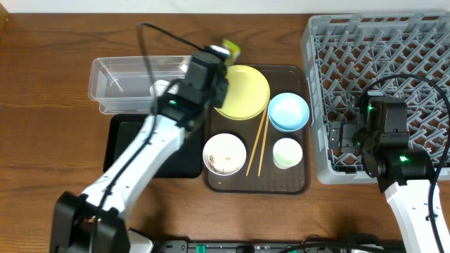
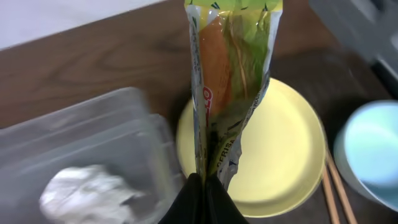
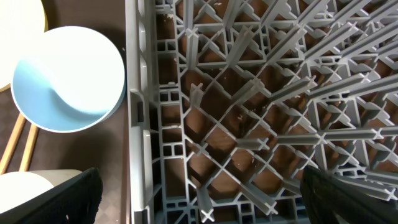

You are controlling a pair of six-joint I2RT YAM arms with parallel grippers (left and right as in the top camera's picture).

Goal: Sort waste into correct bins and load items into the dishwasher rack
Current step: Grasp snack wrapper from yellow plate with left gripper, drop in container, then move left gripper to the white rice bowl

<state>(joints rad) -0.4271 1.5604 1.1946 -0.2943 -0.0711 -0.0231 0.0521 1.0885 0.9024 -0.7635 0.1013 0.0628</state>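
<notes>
Brown serving tray [image 1: 281,181] flat on dark wooden table [image 1: 49,105], near centre; pale wall strip [image 1: 140,5] beyond far edge

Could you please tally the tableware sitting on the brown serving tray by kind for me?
Plates: 1 (yellow plate)
Bowls: 2 (light blue bowl, white bowl)
Cups: 1 (small cup)
Pairs of chopsticks: 1
Total: 5
</notes>
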